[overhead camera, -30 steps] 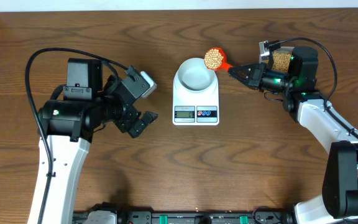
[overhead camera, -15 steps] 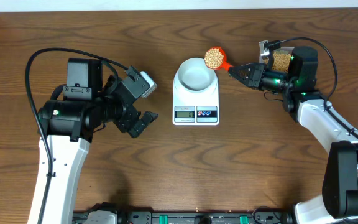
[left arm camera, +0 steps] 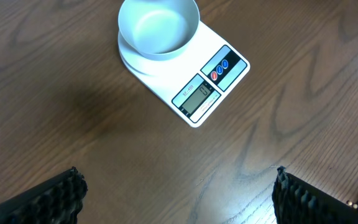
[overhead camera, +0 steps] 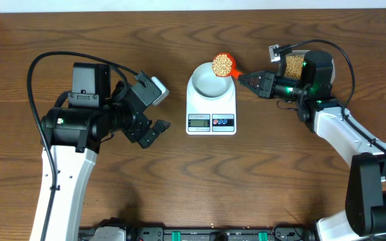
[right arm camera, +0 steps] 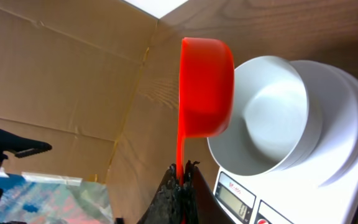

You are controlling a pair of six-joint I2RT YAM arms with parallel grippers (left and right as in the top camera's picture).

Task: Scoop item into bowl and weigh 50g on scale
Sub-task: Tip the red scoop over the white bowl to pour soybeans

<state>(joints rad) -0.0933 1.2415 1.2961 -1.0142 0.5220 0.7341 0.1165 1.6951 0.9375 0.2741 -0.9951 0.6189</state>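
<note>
A small white bowl (overhead camera: pixel 210 84) stands on the white scale (overhead camera: pixel 211 115) at the table's middle, and no beans show inside it. My right gripper (overhead camera: pixel 240 77) is shut on the thin handle of a red scoop (overhead camera: pixel 222 65). The scoop is heaped with tan beans (overhead camera: pixel 222 63) and hangs over the bowl's far right rim. From the right wrist I see the scoop (right arm camera: pixel 207 87) side-on beside the bowl (right arm camera: pixel 272 118), its handle pinched in my gripper (right arm camera: pixel 182 171). My left gripper (overhead camera: pixel 154 130) hovers open left of the scale, holding nothing. In its own view the gripper (left arm camera: pixel 179 199) faces the bowl (left arm camera: pixel 158 28) and the scale (left arm camera: pixel 211 87).
A clear tub of beans (overhead camera: pixel 293 65) sits behind my right wrist at the back right. Brown cardboard (right arm camera: pixel 55 74) stands beyond the table's left edge. My left forearm and wrist take up the left side.
My right gripper has carried the loaded scoop left, from beside the bowl to over its far rim. The left arm has not moved.
</note>
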